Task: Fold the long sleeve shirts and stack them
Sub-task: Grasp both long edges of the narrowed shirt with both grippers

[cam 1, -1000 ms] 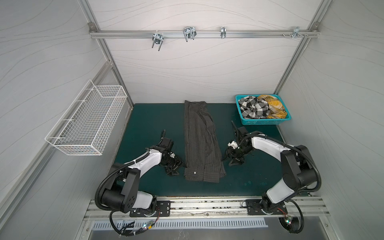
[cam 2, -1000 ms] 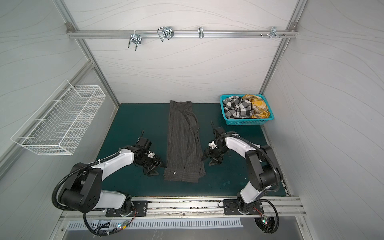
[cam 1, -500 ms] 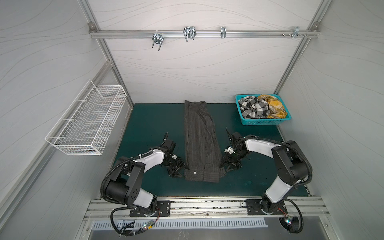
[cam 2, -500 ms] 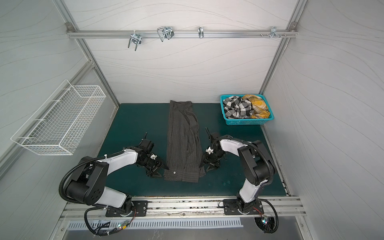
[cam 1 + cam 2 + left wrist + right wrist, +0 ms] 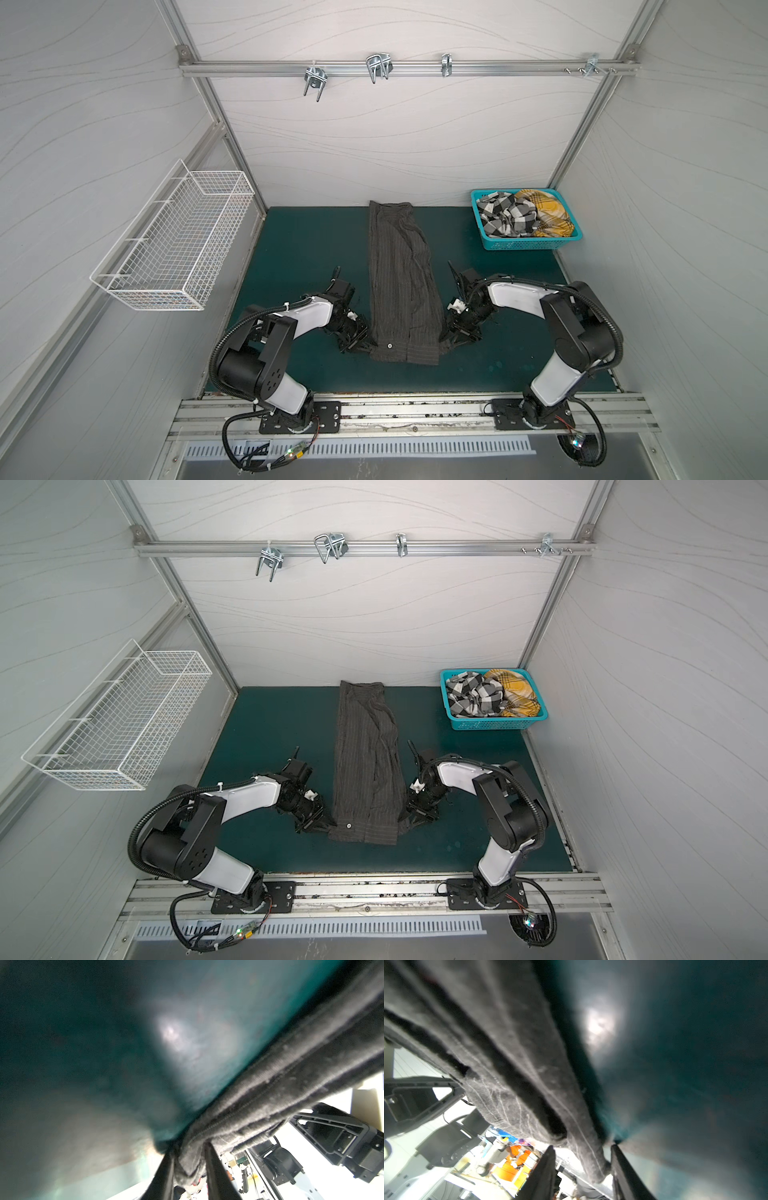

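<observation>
Both arms had closed in since the earlier frame, so the left gripper (image 5: 366, 344) and right gripper (image 5: 447, 341) sat at the two near corners of the charcoal pinstriped shirt (image 5: 401, 282), a long narrow strip down the centre of the green surface (image 5: 307, 249) in both top views. Left wrist view: left gripper (image 5: 190, 1147) clamped on bunched shirt edge; right wrist view: right gripper (image 5: 581, 1147) jaws apart, shirt edge between them against one finger. Checked shirt (image 5: 505, 216) and yellow plaid shirt (image 5: 548, 212) lay heaped in the teal basket (image 5: 523, 246), upper right.
</observation>
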Controlling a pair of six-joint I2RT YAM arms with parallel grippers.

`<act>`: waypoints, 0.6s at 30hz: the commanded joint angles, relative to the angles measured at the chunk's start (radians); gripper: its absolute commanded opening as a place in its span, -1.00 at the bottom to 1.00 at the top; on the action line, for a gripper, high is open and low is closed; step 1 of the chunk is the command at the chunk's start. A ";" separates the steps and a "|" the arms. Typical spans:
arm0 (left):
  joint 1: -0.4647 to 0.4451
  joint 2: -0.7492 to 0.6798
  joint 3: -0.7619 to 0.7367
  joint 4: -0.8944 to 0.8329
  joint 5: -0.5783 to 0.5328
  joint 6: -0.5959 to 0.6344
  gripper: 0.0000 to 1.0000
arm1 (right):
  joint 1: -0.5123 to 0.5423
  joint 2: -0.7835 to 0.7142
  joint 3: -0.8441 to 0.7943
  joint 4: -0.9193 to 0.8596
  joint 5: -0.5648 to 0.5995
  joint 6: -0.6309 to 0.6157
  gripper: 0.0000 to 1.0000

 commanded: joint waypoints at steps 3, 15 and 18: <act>-0.007 0.075 0.004 0.063 -0.042 0.011 -0.62 | 0.009 0.035 0.017 0.033 -0.001 0.001 -0.46; -0.007 -0.045 -0.027 -0.037 -0.055 0.055 -1.00 | 0.120 -0.147 -0.007 -0.052 0.084 0.066 -1.00; -0.007 -0.154 -0.057 -0.118 -0.077 0.066 -1.00 | 0.130 -0.237 -0.048 -0.079 0.093 0.116 -1.00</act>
